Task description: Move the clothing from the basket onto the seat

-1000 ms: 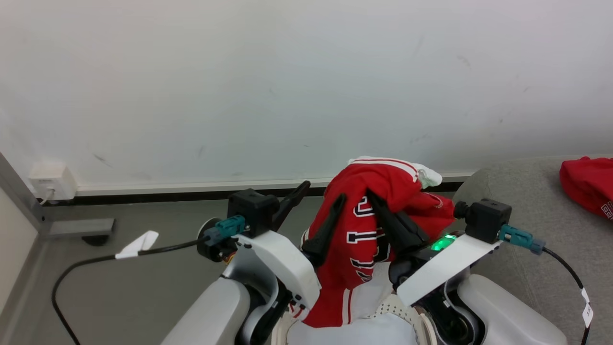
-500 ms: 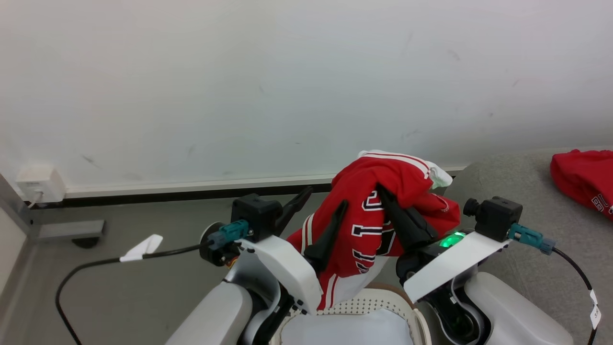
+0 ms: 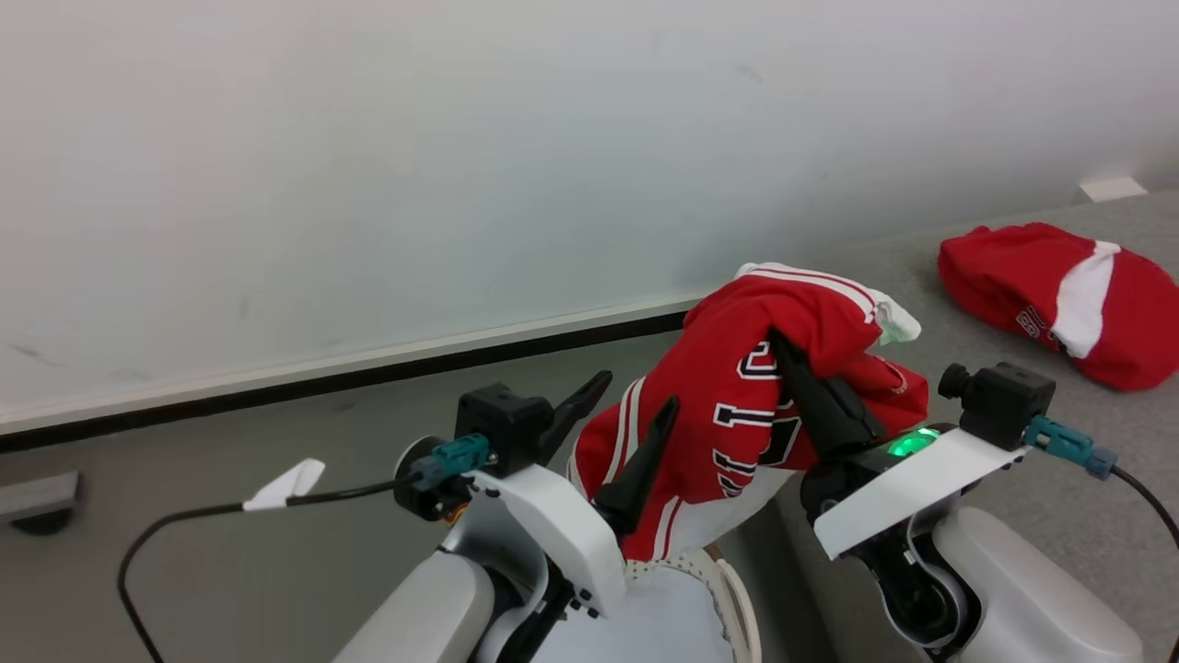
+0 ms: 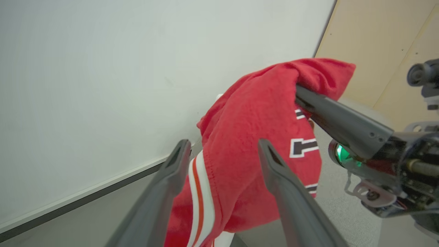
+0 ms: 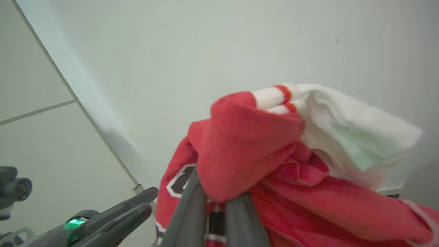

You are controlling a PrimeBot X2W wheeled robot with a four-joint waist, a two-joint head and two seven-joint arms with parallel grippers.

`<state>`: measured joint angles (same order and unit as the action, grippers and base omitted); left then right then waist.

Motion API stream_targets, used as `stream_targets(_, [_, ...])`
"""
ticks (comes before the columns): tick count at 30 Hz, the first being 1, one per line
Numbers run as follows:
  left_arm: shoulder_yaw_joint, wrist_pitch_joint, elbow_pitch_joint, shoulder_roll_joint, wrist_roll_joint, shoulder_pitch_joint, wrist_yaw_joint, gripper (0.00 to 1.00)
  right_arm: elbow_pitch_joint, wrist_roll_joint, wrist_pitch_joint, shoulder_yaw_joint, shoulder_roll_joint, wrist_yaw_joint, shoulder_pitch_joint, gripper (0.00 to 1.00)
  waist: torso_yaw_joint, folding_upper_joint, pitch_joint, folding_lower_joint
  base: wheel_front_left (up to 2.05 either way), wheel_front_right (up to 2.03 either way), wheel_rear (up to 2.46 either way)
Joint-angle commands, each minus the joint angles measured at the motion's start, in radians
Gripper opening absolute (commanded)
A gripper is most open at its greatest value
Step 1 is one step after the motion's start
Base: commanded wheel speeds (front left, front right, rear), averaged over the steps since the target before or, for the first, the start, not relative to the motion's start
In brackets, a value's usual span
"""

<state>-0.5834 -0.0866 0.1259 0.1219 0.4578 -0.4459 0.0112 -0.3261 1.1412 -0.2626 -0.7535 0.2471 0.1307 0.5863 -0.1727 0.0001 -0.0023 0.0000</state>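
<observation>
Red jersey (image 3: 737,405), white-striped, with dark-edged lettering: held bunched and raised above the basket (image 3: 740,603), its lower hem hanging just over the rim.

Hold: the cloth is pinched near its top fold by the right end effector (image 5: 217,198), whose fingers are closed on it, so that the bulk drapes freely and can be carried across. A white layer is seen at the top of the bundle; whether it is lining or a separate piece cannot be told.

Left end effector (image 3: 637,390): fingers spread apart, nothing clamped. The striped edge hangs between them, apparently to steady the drape.

White piece (image 3: 663,619): lying in the basket, not yet moved.

Seat (image 3: 1133,433): at the robot's right, beside the basket. One red garment with a white panel (image 3: 1041,295) is already laid on it.

Step judged: transfer toward the seat, partly done.
</observation>
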Motion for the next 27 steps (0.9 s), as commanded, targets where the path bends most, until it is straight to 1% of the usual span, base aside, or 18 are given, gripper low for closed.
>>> stream_targets(1, [-0.002, 0.007, 0.002, 0.002, 0.004, 0.004, 0.001, 1.0, 0.006, -0.008, -0.003, 0.01, 0.008, 0.0, -0.008, 0.0, -0.06, -0.0001, 0.016, 0.0, 0.0, 0.0, 0.0])
stream_targets(9, [-0.037, 0.011, 0.022, -0.015, 0.005, -0.005, -0.012, 1.0, 0.026, -0.018, -0.003, 0.056, 0.036, 0.0, -0.019, 0.0, -0.171, -0.0001, 0.037, 0.0, 0.0, 0.0, 0.0])
stream_targets(14, [-0.056, 0.019, 0.039, -0.026, 0.006, -0.012, -0.018, 1.0, 0.038, -0.023, -0.003, 0.082, 0.053, 0.0, -0.024, 0.0, -0.211, -0.0001, 0.053, 0.0, 0.0, 0.0, 0.0])
stream_targets(19, [-0.079, 0.02, 0.051, -0.032, -0.004, -0.031, -0.023, 1.0, 0.051, -0.027, -0.003, 0.135, 0.072, 0.0, -0.022, 0.0, -0.21, -0.0001, 0.096, 0.0, 0.0, 0.0, 0.0])
stream_targets(23, [-0.098, 0.011, 0.059, -0.033, -0.024, -0.065, -0.032, 1.0, 0.055, -0.046, -0.003, 0.202, 0.097, 0.0, 0.018, 0.0, -0.182, -0.0001, 0.176, 0.0, 0.0, 0.0, 0.0])
stream_targets(24, [-0.098, 0.011, 0.059, -0.033, -0.024, -0.065, -0.032, 1.0, 0.055, -0.046, -0.003, 0.202, 0.097, 0.0, 0.018, 0.0, -0.182, -0.0001, 0.176, 0.0, 0.0, 0.0, 0.0])
stream_targets(27, [-0.114, 0.001, 0.062, -0.03, -0.044, -0.107, -0.043, 1.0, 0.045, -0.059, -0.003, 0.263, 0.123, 0.0, 0.063, 0.0, -0.152, -0.0001, 0.259, 0.0, 0.0, 0.0, 0.0])
